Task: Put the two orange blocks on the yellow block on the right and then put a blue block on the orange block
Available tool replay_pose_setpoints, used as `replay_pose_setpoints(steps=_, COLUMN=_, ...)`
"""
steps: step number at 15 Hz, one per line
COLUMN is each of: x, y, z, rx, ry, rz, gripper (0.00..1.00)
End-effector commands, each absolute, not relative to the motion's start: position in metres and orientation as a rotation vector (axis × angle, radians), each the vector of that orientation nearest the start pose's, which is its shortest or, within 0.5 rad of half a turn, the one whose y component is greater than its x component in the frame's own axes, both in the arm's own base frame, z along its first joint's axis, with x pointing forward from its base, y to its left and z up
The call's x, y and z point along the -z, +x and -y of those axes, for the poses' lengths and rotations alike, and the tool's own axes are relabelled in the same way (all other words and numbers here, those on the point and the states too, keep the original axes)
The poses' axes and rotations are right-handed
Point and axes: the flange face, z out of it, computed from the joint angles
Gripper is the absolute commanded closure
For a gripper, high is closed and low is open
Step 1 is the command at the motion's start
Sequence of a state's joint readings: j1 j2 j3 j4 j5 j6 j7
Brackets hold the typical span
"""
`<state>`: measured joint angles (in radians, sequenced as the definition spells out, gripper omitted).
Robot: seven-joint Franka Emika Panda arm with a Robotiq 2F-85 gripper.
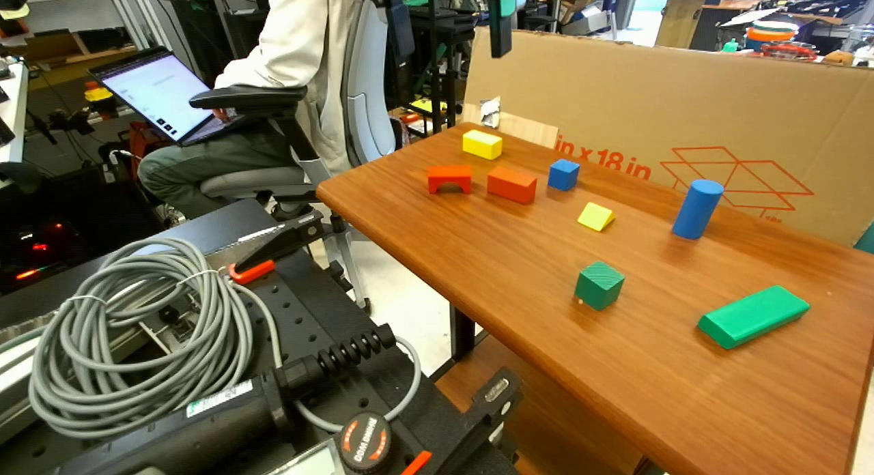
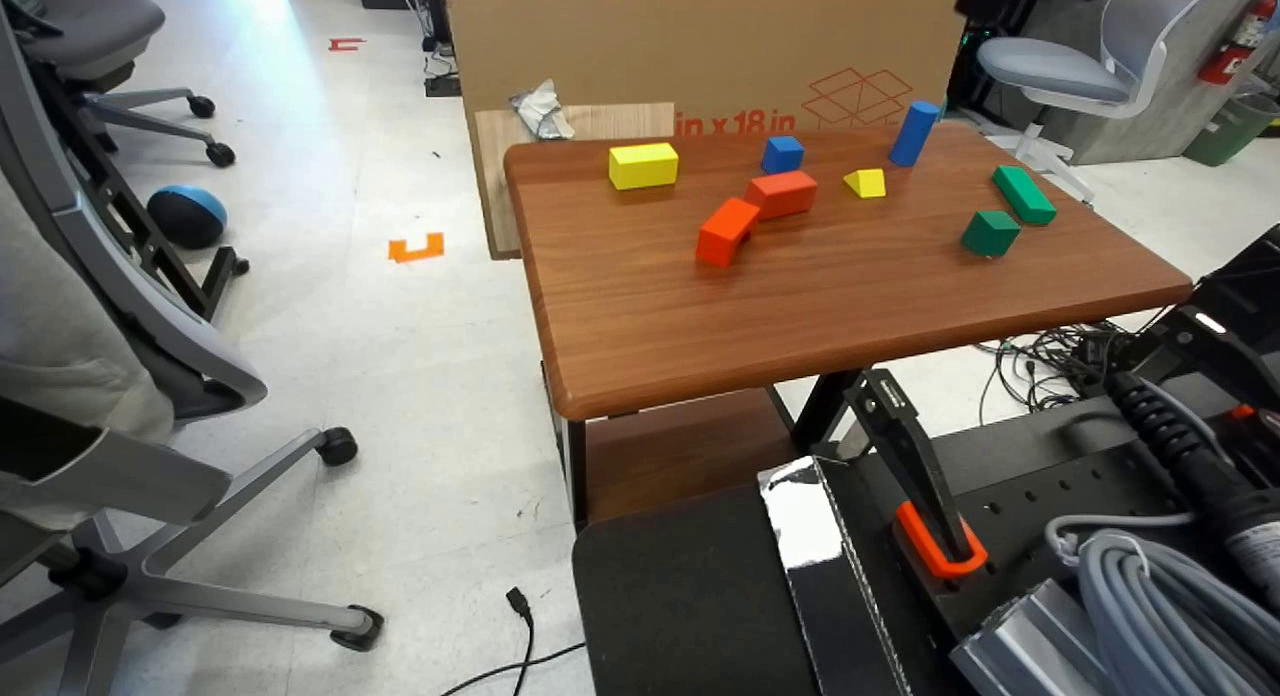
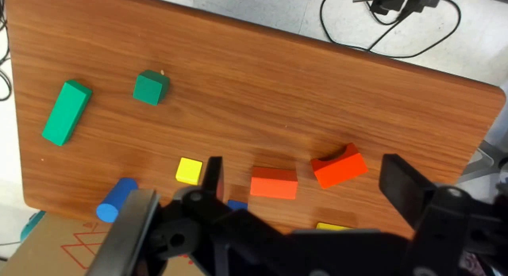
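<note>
While the tool [image 3: 303,161] hangs empty, jaws spread, I judge it should centre over the orange block [image 3: 274,183] below, clear of the orange arch [image 3: 341,171], before descending.

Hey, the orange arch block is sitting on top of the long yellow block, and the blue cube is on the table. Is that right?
Not quite: the orange arch block isn't on top of the long yellow block. It rests on the table, apart from it, as both exterior views show. The blue cube is on the table.
</note>
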<state>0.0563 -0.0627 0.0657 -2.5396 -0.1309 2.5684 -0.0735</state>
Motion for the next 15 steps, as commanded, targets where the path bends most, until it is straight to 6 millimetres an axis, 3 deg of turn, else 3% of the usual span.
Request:
replay_pose_setpoints(steps=1, x=-0.273, y=0.494, z=-0.072, rx=0.158, ry=-3.184, rz=0.721, gripper=0.0)
replay_pose_setpoints(steps=6, x=-0.23, y=0.521, z=-0.094, rx=0.119, ry=-3.186, rz=0.933, gripper=0.0)
replay_pose_setpoints(steps=10, x=-0.198, y=0.526, z=-0.118, rx=0.061, ry=-3.14, rz=1.149, gripper=0.0)
replay_pose_setpoints(steps=15, x=-0.168, y=0.536, z=-0.142, rx=0.001, ry=-3.091, rz=1.279, gripper=0.0)
